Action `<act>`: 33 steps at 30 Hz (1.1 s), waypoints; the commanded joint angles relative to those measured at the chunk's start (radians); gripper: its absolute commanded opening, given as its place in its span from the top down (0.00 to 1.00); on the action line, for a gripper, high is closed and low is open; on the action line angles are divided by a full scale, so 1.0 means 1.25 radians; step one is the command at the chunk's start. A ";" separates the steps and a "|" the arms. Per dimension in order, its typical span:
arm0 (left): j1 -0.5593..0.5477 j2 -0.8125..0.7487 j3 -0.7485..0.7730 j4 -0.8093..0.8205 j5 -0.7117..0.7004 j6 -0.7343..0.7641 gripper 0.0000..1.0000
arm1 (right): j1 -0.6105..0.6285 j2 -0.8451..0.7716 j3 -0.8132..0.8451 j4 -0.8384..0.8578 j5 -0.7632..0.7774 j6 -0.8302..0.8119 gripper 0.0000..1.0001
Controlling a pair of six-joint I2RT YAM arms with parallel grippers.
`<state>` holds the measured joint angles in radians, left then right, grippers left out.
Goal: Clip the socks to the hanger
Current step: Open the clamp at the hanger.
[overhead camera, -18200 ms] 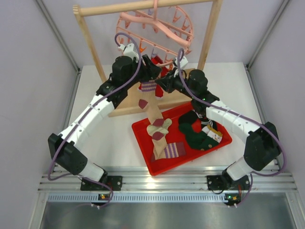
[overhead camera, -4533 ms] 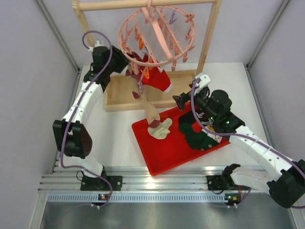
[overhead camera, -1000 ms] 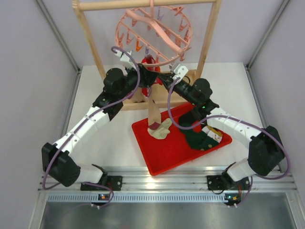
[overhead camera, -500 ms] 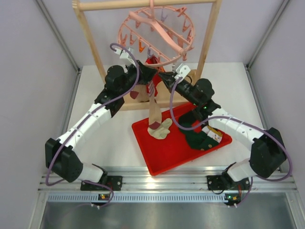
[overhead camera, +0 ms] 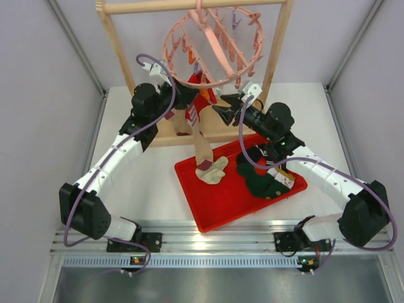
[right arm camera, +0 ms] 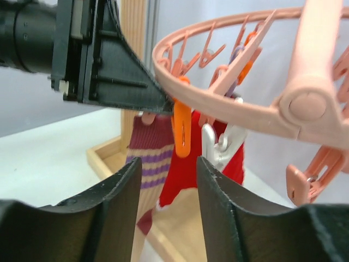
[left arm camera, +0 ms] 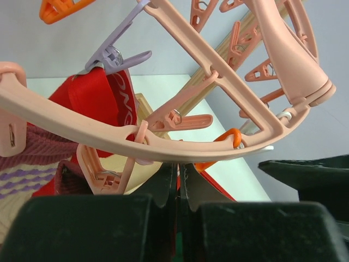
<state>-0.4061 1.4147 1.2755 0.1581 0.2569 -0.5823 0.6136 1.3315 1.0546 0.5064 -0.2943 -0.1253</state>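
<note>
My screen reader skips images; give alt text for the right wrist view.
The right claw, open, faces a round pink hanger where a red sock and a purple-striped sock hang from pegs. The left claw is at its left edge.

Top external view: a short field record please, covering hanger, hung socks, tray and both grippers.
hanger: pink, hanging from wooden frame
hung: red sock, tan sock with striped cuff
tray: red; cream sock, dark green sock, black striped sock inside
left gripper: shut, under the hanger
right gripper: open, empty
</note>
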 commanded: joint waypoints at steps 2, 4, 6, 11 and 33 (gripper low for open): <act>0.011 -0.017 0.023 0.011 0.063 -0.005 1.00 | -0.012 0.016 0.052 -0.063 -0.088 0.062 0.54; 0.012 -0.016 0.028 0.006 0.068 -0.007 1.00 | -0.009 0.037 0.072 -0.063 -0.103 0.079 0.53; 0.012 -0.019 0.031 0.002 0.073 -0.007 1.00 | -0.001 0.050 0.084 -0.063 -0.095 0.078 0.53; 0.013 -0.026 0.031 -0.005 0.077 -0.010 1.00 | 0.020 0.081 0.101 -0.032 -0.028 0.068 0.49; 0.034 -0.033 0.034 -0.033 0.131 -0.015 1.00 | 0.033 0.152 0.132 0.072 -0.004 0.030 0.48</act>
<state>-0.3656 1.4090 1.2823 0.1356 0.3725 -0.6041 0.6415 1.5066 1.1458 0.5327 -0.2237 -0.1020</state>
